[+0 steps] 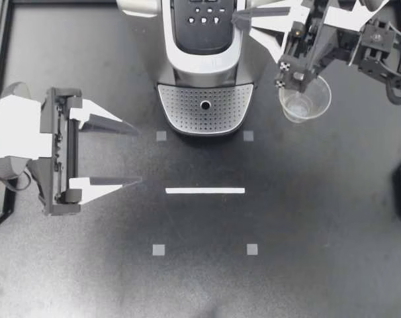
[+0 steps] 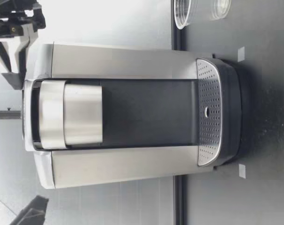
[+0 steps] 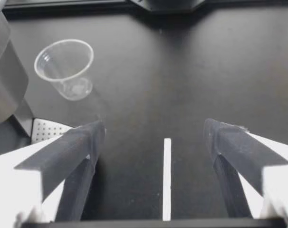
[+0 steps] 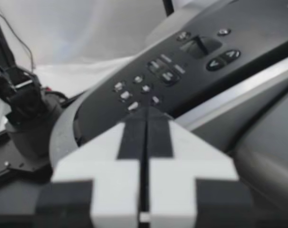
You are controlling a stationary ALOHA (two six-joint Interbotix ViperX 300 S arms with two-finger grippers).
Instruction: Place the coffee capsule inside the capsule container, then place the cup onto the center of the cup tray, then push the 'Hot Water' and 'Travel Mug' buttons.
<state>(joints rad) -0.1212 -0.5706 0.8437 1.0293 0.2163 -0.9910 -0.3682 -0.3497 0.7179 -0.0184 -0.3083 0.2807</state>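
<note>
While our right gripper (image 1: 237,17) is clenched finger to finger, tips at the right edge of the machine's (image 1: 207,63) buttons (image 1: 204,18), our left gripper (image 1: 137,154) hangs released, well left of the machine. Before the machine, the black table (image 1: 306,218) carries a white strip (image 1: 205,191) and grey squares (image 1: 159,250); behind it stands a pale backdrop (image 2: 109,18). Just right of the machine, the clear cup (image 1: 319,109) stands upright on the table, off the tray (image 1: 184,106).
</note>
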